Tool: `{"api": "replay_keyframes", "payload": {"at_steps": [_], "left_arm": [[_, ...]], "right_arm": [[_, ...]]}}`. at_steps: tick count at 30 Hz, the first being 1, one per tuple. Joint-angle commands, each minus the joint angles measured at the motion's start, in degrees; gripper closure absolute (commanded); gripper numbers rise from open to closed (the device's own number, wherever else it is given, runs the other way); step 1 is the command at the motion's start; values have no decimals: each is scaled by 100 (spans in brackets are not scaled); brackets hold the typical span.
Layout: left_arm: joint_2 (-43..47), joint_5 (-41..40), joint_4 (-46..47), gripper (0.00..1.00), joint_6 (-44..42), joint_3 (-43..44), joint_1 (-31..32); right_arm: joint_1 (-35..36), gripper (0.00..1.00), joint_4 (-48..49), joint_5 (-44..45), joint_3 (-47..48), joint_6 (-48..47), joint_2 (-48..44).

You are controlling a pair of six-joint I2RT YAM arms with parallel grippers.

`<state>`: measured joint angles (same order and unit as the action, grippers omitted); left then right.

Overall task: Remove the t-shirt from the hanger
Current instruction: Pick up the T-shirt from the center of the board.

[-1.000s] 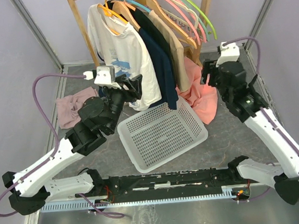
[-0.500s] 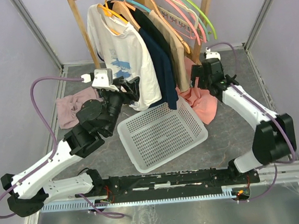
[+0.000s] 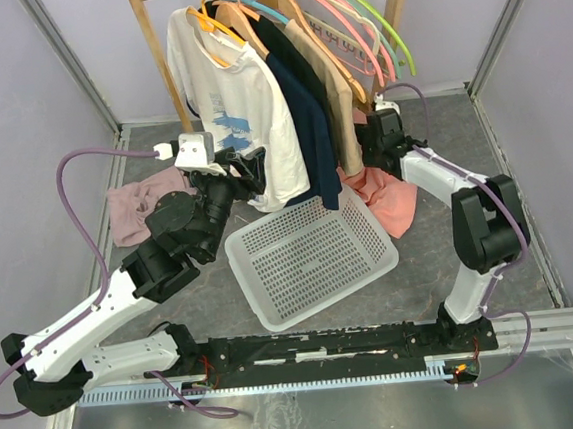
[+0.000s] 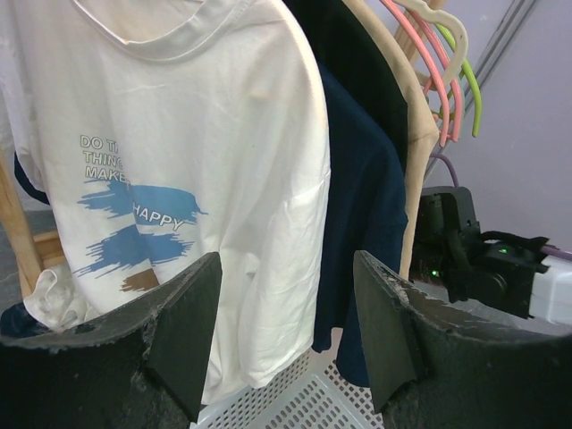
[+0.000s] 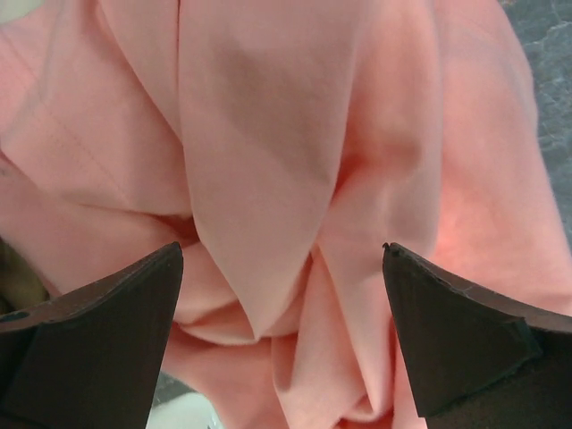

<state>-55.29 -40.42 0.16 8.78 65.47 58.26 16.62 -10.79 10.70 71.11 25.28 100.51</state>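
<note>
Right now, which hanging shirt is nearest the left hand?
The white t-shirt with the blue print; the navy shirt and tan shirt hang beyond it.

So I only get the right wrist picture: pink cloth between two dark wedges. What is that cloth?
Observer: A pink garment, crumpled on the table beside a white basket, not on any hanger.
Operator: Is anything hanging, though?
Observer: Yes, a white t-shirt with a blue print hangs foremost on the rack, on an orange hanger.
Operator: And the other arm?
Observer: The left arm points at that white t-shirt, its jaws open and holding nothing.
</note>
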Motion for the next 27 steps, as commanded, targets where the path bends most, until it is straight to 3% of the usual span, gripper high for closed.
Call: {"api": "replay_keyframes", "payload": {"at_steps": [1,9,15,19,25,27], "left_arm": [[56,-147,199,32,-137,2,-10],[84,-220,212,33,-162,-43,-10],[112,-220,195,33,-131,-58,-8],[132,-214,195,32,-116,-76,-15],[119,-198,195,33,-102,-70,-9],[107,-196,174,32,-112,-61,-10]], "right_arm": [[7,0,318,-24,515,126,370],[3,1,91,32,850,153,888],[8,18,-126,70,863,191,1000],[8,41,-117,143,710,191,911],[7,97,-161,411,473,130,558],[10,99,-147,540,315,133,340]]}}
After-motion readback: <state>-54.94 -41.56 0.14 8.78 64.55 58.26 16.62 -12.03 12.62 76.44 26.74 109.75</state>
